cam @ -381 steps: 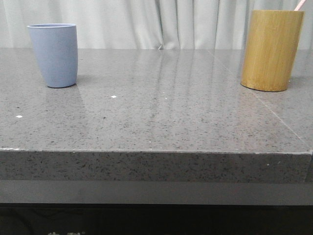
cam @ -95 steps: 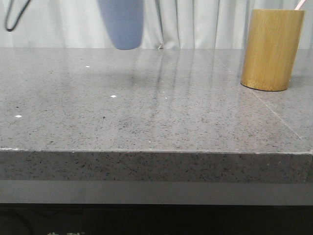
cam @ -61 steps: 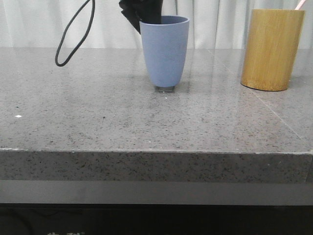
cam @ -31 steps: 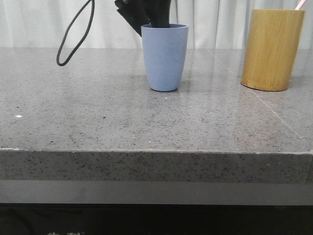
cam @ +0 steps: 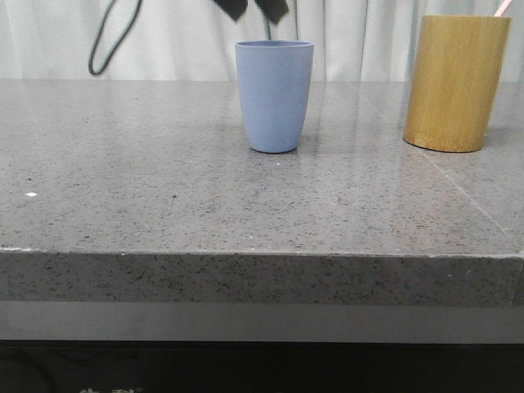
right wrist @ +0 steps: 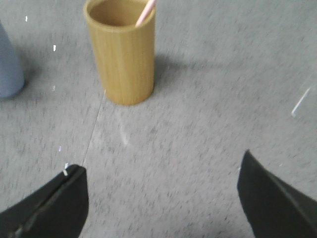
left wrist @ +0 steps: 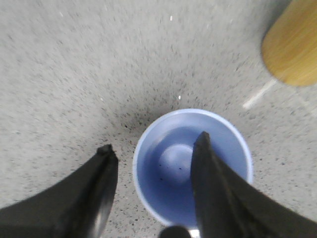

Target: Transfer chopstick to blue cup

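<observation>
A loop of black cable (cam: 110,37) hung above the far left part of the grey speckled counter (cam: 164,188). To its right, the left gripper (cam: 255,8) hovered just above the blue cup (cam: 274,97), and from the front I could see just its two dark finger ends at the top of the scene. Seen from the left wrist, that gripper (left wrist: 151,148) stood partly open with nothing between its fingers: one fingertip (left wrist: 202,141) sat over the cup's mouth and the other over bare counter beside the rim. The blue cup (left wrist: 190,163) stood upright near the middle of the counter, toward its far edge, and its inside looked empty down to the round bottom.

Further right, near the far right corner of the counter, the bamboo cylinder (cam: 455,83) stood upright, well apart from the blue cup. The chopstick (cam: 501,7) was inside it, its pale pink end leaning out above the rim on the right side. In the right wrist view the chopstick (right wrist: 145,12) rose slanted out of the cylinder (right wrist: 121,52), and an edge of the blue cup (right wrist: 10,69) showed beside it.

The right gripper (right wrist: 161,193) hung over open counter short of the cylinder, its fingers far apart and holding nothing.
</observation>
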